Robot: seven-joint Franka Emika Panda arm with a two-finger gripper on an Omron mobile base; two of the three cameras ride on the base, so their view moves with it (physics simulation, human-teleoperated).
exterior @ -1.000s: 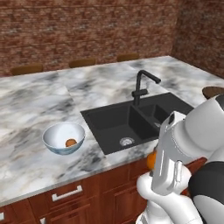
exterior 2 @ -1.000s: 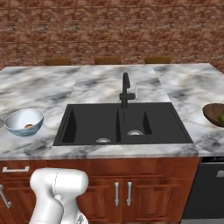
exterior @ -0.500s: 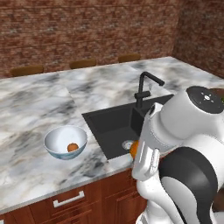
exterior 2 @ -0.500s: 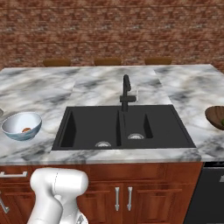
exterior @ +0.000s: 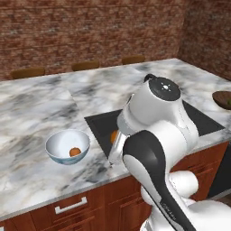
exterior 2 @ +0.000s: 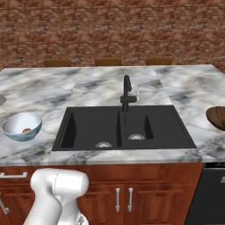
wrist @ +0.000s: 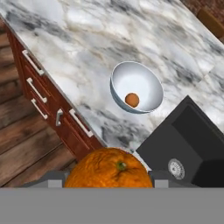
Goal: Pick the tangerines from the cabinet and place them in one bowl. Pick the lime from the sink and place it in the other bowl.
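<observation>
Brick walls close off the back of this kitchen, and a marbled worktop (exterior 2: 184,94) runs in front of them over red-brown drawer fronts (wrist: 48,111). From the hand view the tool (wrist: 108,179) is clenched around a tangerine (wrist: 108,171), its grey finger pads (wrist: 53,180) pressed to either side of the fruit. In the left base view a sliver of that orange fruit (exterior: 113,136) peeks out beside the white arm, above the near edge of the worktop by the left end of the sink (exterior 2: 123,127). Just beyond the held fruit sits the pale blue-white bowl (exterior: 57,145), upright on the worktop to the left of the sink, with a second tangerine (exterior: 75,152) lying inside it near the bottom. The sink is a black double basin with two round steel drains (exterior 2: 103,144) and a black faucet (exterior 2: 127,91) at its back edge. Well apart, at the far right of the worktop, is the dark brown bowl (exterior 2: 217,117); something green shows at its edge in the left base view, too small to make out.
</observation>
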